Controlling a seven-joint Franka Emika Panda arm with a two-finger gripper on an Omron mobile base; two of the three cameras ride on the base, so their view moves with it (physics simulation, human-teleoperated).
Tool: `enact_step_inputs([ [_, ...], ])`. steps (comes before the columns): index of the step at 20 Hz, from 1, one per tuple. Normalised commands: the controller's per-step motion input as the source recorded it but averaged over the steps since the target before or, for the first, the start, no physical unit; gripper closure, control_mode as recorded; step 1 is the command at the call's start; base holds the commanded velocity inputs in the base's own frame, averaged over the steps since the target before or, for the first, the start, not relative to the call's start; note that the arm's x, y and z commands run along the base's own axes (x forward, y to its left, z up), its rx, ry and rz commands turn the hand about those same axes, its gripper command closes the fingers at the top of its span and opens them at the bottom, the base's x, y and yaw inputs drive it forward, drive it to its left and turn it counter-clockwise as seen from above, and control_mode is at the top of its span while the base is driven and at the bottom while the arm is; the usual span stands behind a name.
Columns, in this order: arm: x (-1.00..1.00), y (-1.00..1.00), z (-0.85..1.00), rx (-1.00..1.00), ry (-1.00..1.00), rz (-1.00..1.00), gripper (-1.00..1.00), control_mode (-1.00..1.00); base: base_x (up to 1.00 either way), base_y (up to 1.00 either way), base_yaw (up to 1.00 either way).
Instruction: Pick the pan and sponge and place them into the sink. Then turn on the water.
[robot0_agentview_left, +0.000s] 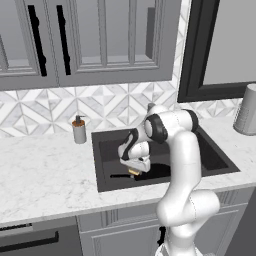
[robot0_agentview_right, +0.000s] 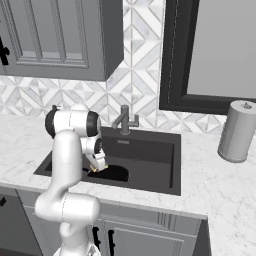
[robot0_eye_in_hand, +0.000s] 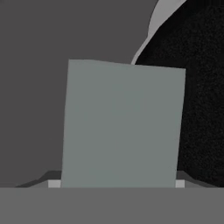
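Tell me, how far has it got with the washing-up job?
The pan already lies in the sink. The end effector hangs low inside the basin with the sponge between its fingers, not yet let go as far as I can tell. Left to do: release it and turn on the faucet, which looks dry.

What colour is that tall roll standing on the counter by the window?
The paper towel roll is plain light grey, with faint vertical ridging. The right base view shows it best.
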Motion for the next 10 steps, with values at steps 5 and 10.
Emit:
enact_step_inputs([
  [5, 0.00, -0.14, 0.00, 0.05, 0.00, 0.00, -1.00, -1.00, 0.00, 0.00, 0.00],
  [10, 0.00, -0.10, 0.17, 0.01, 0.00, 0.00, -1.00, -1.00, 0.00, 0.00, 0.00],
])
